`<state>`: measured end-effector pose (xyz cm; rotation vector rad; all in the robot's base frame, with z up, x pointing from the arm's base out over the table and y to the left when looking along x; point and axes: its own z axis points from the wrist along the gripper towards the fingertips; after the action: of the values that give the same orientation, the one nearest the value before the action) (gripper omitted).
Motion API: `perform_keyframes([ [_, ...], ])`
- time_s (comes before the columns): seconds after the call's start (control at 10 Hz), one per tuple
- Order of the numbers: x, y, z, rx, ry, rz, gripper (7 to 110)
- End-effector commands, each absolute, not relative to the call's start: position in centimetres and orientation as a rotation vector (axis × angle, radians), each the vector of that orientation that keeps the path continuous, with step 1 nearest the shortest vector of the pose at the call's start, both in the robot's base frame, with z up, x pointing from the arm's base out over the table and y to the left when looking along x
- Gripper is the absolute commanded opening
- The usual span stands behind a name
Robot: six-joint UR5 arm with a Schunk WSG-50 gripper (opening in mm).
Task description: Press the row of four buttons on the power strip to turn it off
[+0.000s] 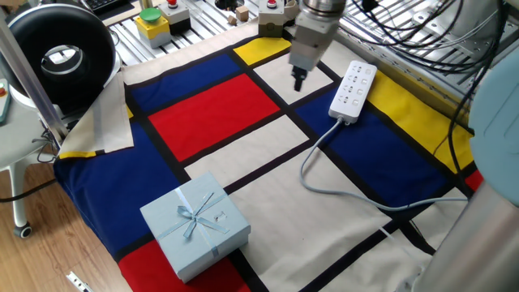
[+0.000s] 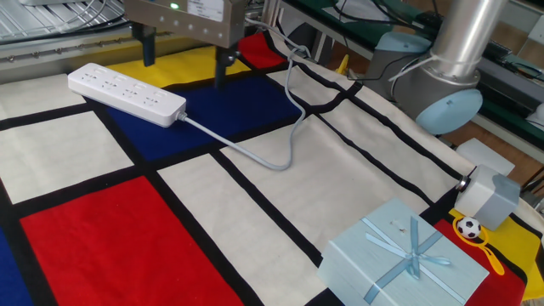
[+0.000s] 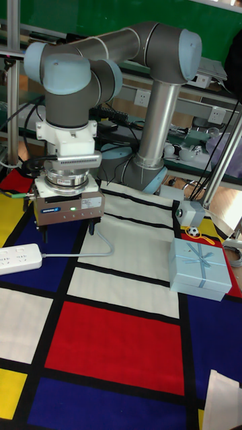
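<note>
The power strip (image 3: 19, 259) is cut off at the left edge; its buttons perhaps too small.

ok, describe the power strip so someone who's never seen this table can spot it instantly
Start from the tablecloth with its red, blue, yellow and white blocks edged in black. On the blue block next to the yellow one lies the power strip, a long white bar with rounded ends. A pale grey cord snakes from one end across the cloth; the gift box is pale blue, square and ribboned.
</note>
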<state>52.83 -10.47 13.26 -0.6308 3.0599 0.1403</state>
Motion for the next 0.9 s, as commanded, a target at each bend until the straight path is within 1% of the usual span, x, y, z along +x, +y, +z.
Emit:
perform_keyframes([
  [0.0, 53.1, -11.2, 12.8, -0.666, 3.005, 0.168, 44],
  [0.2, 53.0, -11.5, 12.8, -0.49, 3.053, 0.157, 44],
  [0.4, 53.1, -12.6, 12.7, -0.15, 3.1, 0.094, 44],
  [0.5, 53.6, -11.6, 12.8, -0.083, 3.079, 0.157, 44],
  [0.6, 54.7, -10.5, 13.1, -0.11, 3.027, 0.223, 44],
  [0.7, 55.0, -10.8, 13.0, -0.163, 3.015, 0.2, 44],
  [0.8, 54.9, -12.2, 12.4, -0.212, 3.014, 0.196, 44],
])
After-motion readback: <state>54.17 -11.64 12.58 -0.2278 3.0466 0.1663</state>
